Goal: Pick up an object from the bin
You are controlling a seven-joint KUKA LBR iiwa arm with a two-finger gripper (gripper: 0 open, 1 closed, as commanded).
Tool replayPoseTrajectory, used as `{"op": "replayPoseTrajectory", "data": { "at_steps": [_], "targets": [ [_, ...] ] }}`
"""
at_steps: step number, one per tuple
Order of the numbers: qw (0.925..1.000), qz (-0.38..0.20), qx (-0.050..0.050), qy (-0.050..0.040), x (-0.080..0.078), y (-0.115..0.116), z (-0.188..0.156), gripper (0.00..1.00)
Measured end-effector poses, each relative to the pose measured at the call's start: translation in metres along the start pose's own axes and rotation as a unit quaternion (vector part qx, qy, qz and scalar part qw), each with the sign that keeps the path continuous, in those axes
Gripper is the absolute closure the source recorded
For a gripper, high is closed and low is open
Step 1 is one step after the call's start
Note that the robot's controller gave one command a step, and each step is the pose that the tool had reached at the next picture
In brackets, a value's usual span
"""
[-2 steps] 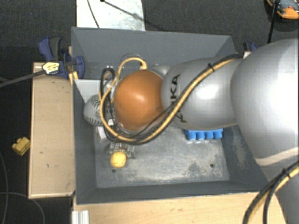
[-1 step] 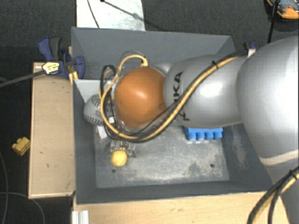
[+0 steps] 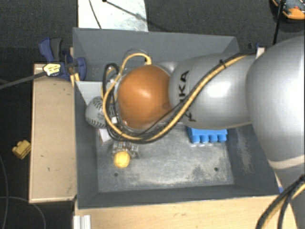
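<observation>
Grey bin (image 3: 181, 168), claw (image 3: 125, 149) beside yellow ball (image 3: 122, 161), blue block (image 3: 207, 137) partly under arm

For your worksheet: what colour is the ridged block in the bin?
The ridged block is blue; seen best in the camera view.

Light falls from above, leaving soft glare on the rounded silver arm casing (image 3: 267, 80) and the glossy orange dome cover (image 3: 143, 97). The grey metal bin (image 3: 181, 168) has an evenly lit floor, with shadow pooling beneath the arm. The upper left of the frame is dim.
</observation>
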State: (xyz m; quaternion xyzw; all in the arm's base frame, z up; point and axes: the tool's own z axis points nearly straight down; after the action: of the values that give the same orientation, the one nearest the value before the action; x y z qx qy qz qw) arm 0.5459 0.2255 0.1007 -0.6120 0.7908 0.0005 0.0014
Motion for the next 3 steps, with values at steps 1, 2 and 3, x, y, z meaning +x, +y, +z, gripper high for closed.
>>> {"op": "replayPoseTrajectory", "data": {
  "at_steps": [1, 2, 3],
  "targets": [
    [1.0000, 0.001, -0.002, 0.0009, 0.000, 0.001, -0.011, 1.00],
    [1.0000, 0.001, -0.002, 0.0013, 0.001, 0.001, -0.030, 1.00],
    [1.0000, 0.002, 0.001, -0.0007, -0.001, 0.000, -0.043, 1.00]
  ]
}}
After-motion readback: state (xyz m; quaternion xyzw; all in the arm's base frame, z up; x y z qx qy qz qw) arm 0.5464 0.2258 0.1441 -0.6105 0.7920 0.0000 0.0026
